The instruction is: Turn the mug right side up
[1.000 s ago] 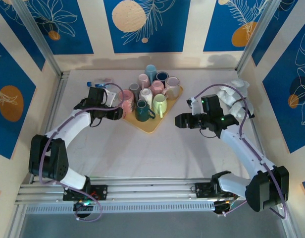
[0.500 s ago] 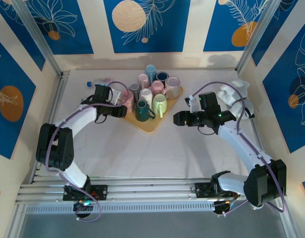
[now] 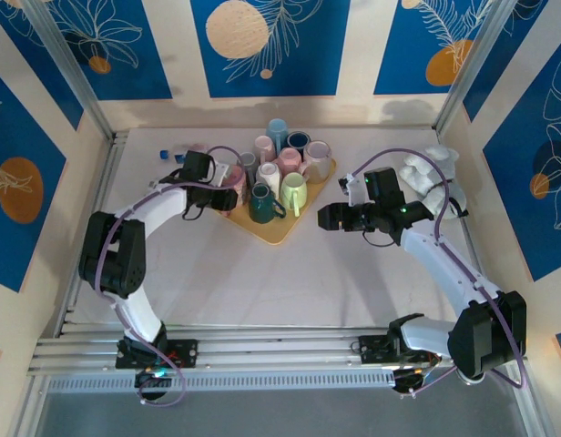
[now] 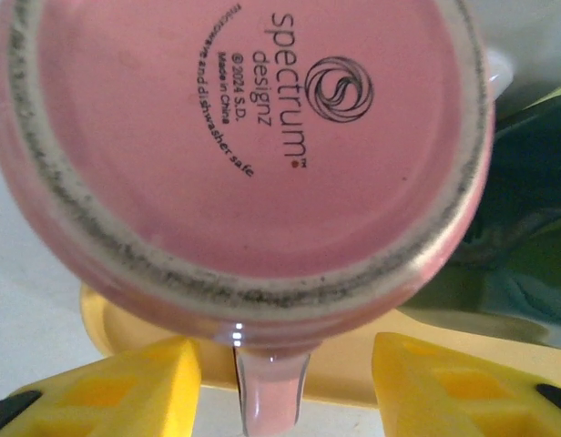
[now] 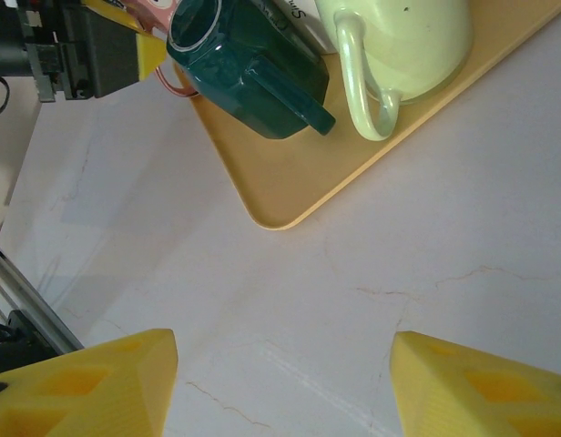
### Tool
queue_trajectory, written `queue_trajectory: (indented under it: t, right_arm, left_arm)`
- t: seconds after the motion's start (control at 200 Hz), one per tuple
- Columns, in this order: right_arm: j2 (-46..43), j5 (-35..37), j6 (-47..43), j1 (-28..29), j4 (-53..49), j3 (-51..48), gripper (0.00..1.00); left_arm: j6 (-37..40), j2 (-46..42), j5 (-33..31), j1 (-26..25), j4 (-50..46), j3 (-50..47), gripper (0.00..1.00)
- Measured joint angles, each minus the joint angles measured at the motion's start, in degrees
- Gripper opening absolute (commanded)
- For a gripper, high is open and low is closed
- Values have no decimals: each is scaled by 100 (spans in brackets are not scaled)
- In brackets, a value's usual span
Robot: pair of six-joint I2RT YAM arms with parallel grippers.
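Left wrist: pink mug [image 4: 253, 155] is right up against my lens, base toward me, maker's print readable. It's at the left end of the yellow tray [image 4: 340, 364], by the tray's edge. I can't tell whether it's lying on its side or fully inverted. The mug's handle [image 4: 270, 401] points down between the fingers of my left claw [image 4: 285, 357]. That claw is partly spread, with one yellow finger on each side of the handle and a gap on both sides, so nothing is pinched.

Dark green mug [image 5: 249, 59] stands just beside the pink one on the tray. Light green mug [image 5: 399, 36] is next to that, nearer the tray's right edge.

Right wrist: my right claw [image 5: 285, 364] is spread wide and holds nothing. It hangs over bare table [image 5: 444, 228], just off the tray's near corner.
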Motion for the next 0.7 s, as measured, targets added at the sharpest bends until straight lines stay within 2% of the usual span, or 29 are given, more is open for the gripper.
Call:
queue_trajectory:
  t: [0.185,0.4,0.5,0.7]
  right_arm:
    - [17,-39,-13,-2,-4,11,61]
    - [63,-68,-22,-2,-26,70,59]
    - [109,-111,-22,-2,-22,116,58]
    - [168,-214,-66,-7,-63,201,56]
  left_arm:
    - [22,146,-120,-17,-52,20,45]
    - [37,221,-201,-26,-79,70,32]
    - [44,221,-227,-48,-83,83,21]
    - [63,192,-323,-125,-90,94,14]
